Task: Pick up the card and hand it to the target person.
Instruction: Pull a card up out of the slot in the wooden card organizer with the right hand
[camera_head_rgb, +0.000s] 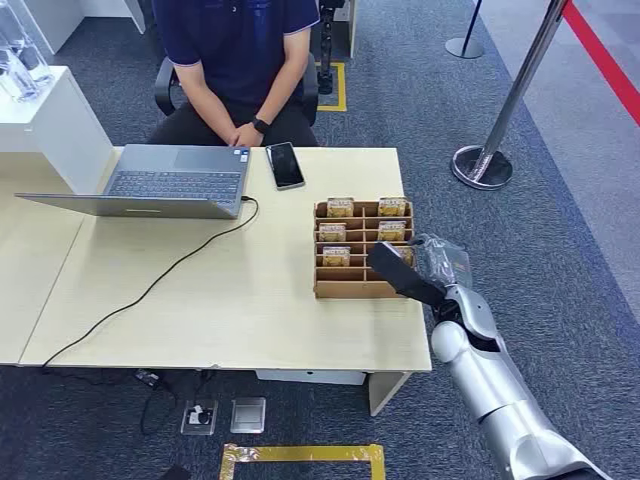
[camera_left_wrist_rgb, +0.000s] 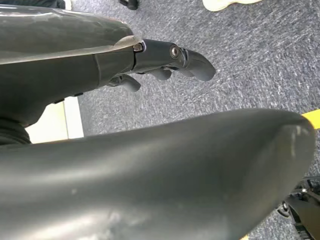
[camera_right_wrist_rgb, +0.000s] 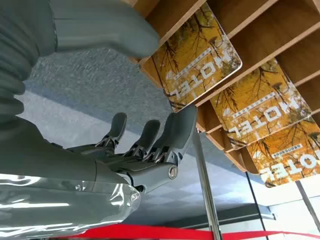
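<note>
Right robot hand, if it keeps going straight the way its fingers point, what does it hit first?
Most likely the nearest hotel card in the wooden card rack; the right robot hand points at it, though depth is unclear.

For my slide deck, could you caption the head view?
Robot's right hand reaches the card rack on the table, opposite a seated person.

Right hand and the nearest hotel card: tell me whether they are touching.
Cannot tell. In the right wrist view the right hand has its fingertips just below the nearest card, thumb at its left, but no plain contact or gap shows.
</note>
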